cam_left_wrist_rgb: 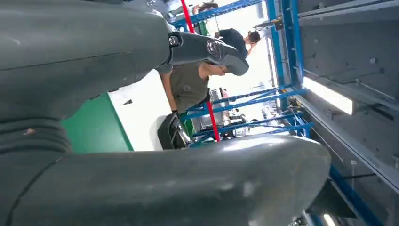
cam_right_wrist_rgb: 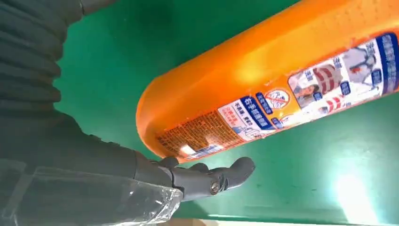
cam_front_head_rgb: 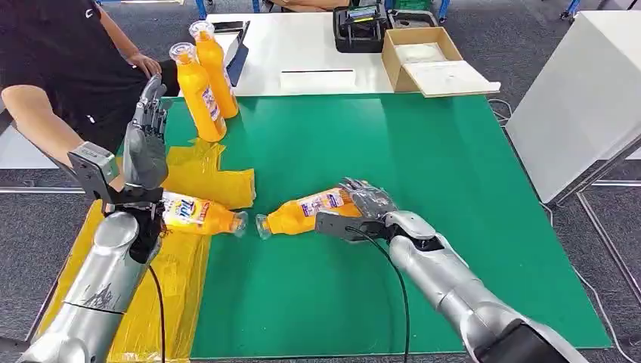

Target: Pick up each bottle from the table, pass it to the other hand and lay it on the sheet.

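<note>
One bottle [cam_front_head_rgb: 198, 215] already lies on the yellow sheet [cam_front_head_rgb: 170, 265] at lower left; my right hand [cam_front_head_rgb: 361, 208] is open at a second bottle [cam_front_head_rgb: 306, 213] mid-frame on the tabletop [cam_front_head_rgb: 423, 197], my left hand [cam_front_head_rgb: 146, 147] is raised with fingers apart, holding nothing, and two bottles [cam_front_head_rgb: 204, 79] wait upright at upper left.

Person [cam_front_head_rgb: 53, 68] at table's left; open cardboard box [cam_front_head_rgb: 423, 57] and black case [cam_front_head_rgb: 361, 29] on white table [cam_front_head_rgb: 302, 57].

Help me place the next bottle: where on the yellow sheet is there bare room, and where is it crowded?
Bare: the yellow sheet's near stretch, beside the left arm toward the table's front edge. Crowded: its middle, where a lying bottle rests by the raised left hand, and its far end near the two upright bottles.
</note>
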